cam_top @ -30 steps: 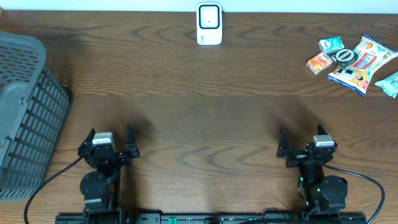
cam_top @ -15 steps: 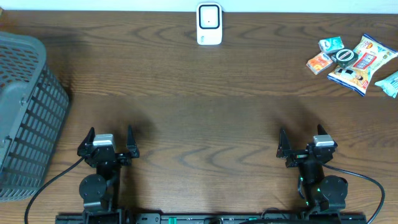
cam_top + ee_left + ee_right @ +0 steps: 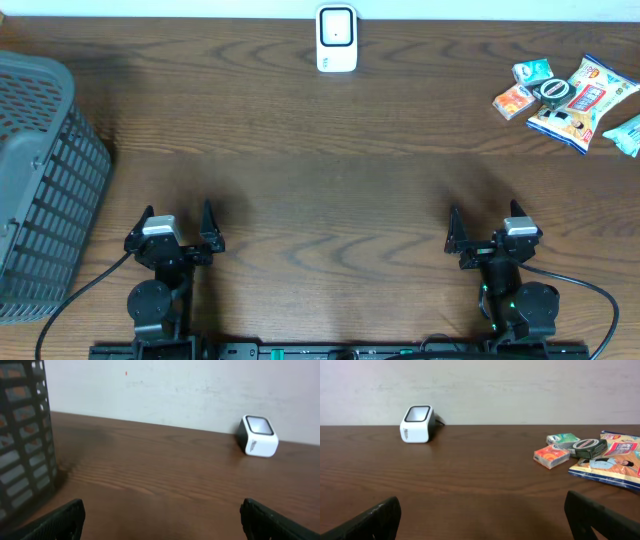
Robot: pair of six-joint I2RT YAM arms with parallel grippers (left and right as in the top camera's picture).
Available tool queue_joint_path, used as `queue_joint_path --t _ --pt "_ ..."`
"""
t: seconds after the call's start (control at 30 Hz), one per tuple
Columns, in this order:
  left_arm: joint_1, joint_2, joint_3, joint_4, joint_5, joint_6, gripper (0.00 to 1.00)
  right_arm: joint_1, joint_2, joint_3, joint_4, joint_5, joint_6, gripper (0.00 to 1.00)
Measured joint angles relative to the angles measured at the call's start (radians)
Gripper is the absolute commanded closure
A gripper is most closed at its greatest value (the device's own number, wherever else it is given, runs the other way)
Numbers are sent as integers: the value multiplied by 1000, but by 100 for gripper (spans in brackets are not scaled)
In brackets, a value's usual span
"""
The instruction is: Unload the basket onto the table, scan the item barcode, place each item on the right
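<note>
Currently your left gripper [image 3: 178, 213] and right gripper [image 3: 484, 214] sit at the tabletop's [image 3: 330, 180] near edge, jaws apart. Your barcode scanner [image 3: 337, 38] stands at the far edge, snack packets [image 3: 572, 96] in the far right corner.

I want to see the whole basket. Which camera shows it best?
The overhead view: the gray basket shows only in part, cut by the picture's left edge. The left wrist view catches just a strip of its slatted wall; the right wrist view shows none of it.

the basket [image 3: 45, 190] is cut off by the left edge overhead, a teal packet [image 3: 627, 134] by the right; print on the snack bag [image 3: 578, 103] cannot be read.
</note>
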Motion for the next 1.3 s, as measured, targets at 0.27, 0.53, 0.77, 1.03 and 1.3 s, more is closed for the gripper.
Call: queue_joint_path --t 0.27,0.53,0.77,1.03,1.3 --pt "-67 0 0 0 1 -27 2 0 0 0 0 0 0 1" --pt "-84 0 0 0 3 9 2 0 0 0 0 0 0 1" --pt "-84 0 0 -2 -5 74 2 0 0 0 0 0 0 1" --pt "-84 0 2 -4 -13 85 2 0 0 0 0 0 0 1" --pt "-84 0 2 -5 -16 85 2 0 0 0 0 0 0 1"
